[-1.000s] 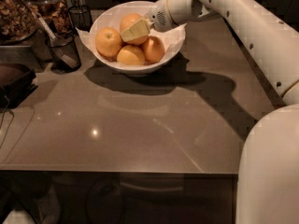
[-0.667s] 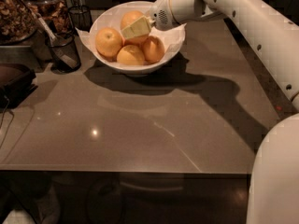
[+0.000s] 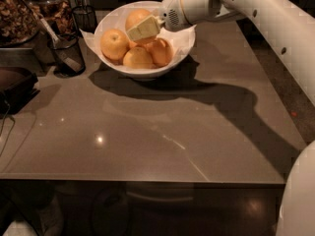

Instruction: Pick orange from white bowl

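gripper (image 3: 142, 28) over white bowl (image 3: 143, 73), in front of orange (image 3: 135, 14) at bowl's back | opening: shut | contact with orange | orange's lower half hidden by gripper

The orange (image 3: 135, 17), round and smooth, is at the back of the white bowl (image 3: 147, 72). The bowl is wide, paper-lined and upright on the desk's (image 3: 147, 146) far side. The pincer (image 3: 141, 29) hangs over the bowl, covering the orange's lower front.

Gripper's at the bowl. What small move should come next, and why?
Probably keep the gripper shut and go on lifting the orange at the back of the bowl. It hangs right against that fruit, and the fruit looks lifted a little already.
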Available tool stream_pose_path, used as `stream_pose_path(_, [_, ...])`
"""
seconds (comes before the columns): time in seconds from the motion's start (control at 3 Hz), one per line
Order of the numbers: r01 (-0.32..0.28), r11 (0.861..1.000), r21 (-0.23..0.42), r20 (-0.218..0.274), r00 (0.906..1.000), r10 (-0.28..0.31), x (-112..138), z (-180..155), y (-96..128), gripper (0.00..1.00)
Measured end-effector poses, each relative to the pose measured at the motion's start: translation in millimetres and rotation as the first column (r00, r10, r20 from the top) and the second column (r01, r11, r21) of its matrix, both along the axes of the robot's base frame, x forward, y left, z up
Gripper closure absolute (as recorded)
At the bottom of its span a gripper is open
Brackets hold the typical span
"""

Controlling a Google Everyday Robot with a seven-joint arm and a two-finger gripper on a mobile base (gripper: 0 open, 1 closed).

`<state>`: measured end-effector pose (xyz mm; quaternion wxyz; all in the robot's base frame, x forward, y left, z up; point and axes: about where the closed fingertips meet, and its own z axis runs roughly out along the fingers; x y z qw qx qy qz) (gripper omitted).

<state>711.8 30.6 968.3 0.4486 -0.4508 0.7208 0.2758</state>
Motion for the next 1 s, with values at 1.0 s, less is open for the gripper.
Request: stream_pose_path(1.0, [0.017, 1.0, -0.002, -0.019, 0.9997, -0.017, -49, 17, -5, 1.0])
